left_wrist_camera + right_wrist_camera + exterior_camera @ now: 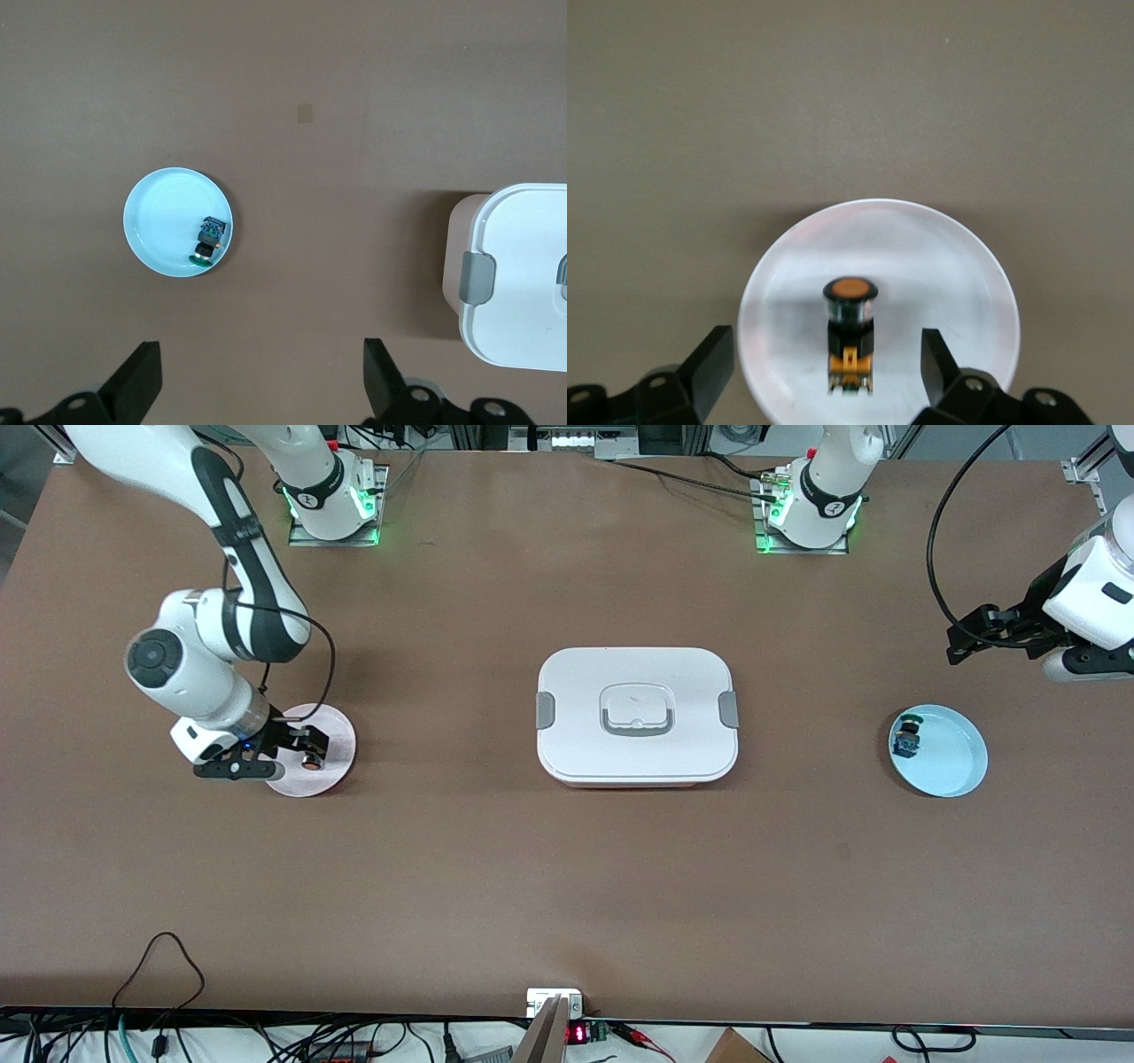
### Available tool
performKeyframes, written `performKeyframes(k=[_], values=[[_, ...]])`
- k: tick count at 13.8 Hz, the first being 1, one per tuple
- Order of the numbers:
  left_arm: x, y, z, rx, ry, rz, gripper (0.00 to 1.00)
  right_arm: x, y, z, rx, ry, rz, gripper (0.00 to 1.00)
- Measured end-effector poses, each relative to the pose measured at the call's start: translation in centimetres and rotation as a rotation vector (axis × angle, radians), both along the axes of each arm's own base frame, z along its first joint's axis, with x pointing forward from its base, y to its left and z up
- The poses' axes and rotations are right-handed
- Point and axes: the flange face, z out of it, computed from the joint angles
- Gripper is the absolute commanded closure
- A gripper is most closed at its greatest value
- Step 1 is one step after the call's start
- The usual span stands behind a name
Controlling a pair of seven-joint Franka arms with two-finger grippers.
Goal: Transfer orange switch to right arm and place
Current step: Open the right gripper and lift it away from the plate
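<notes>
The orange switch point(312, 760) lies on its side on a small pink-white plate point(335, 731) toward the right arm's end of the table. My right gripper point(297, 749) hangs low over that plate, open. In the right wrist view the switch point(850, 332) lies between the fingertips of the right gripper point(827, 347), touching neither, with its orange cap pointing away from the wrist; the plate point(939, 266) surrounds it. My left gripper point(967, 638) is open and empty, held up over the table near the left arm's end; it also shows in the left wrist view point(261, 367).
A white lidded box point(636, 717) with grey latches sits mid-table and shows in the left wrist view point(523, 274). A light blue plate point(955, 766) toward the left arm's end holds a similar switch with a green-blue top point(907, 735); both show in the left wrist view point(164, 217) point(209, 239).
</notes>
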Motion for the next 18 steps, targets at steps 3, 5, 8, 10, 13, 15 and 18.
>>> performKeyframes(k=[3,5,8,10,13,15,18], values=[[0.0,0.0,0.0,0.0,0.0,0.0,0.0,-0.2,0.3,8.5,0.021,0.053,0.014,0.0],[0.0,0.0,0.0,0.0,0.0,0.0,0.0,-0.4,0.4,14.9,0.033,0.082,0.025,0.0],[0.0,0.0,0.0,0.0,0.0,0.0,0.0,-0.7,0.3,22.8,0.042,0.073,0.07,0.0],[0.0,0.0,0.0,0.0,0.0,0.0,0.0,-1.4,0.0,26.5,0.047,0.045,0.103,0.0],[0.0,0.0,0.0,0.0,0.0,0.0,0.0,-2.8,-0.4,29.4,0.053,0.013,0.119,0.0],[0.0,0.0,0.0,0.0,0.0,0.0,0.0,-3.1,-0.4,30.0,0.054,0.007,0.121,0.0],[0.0,0.0,0.0,0.0,0.0,0.0,0.0,-3.2,-0.5,30.4,0.054,0.012,0.123,0.0]])
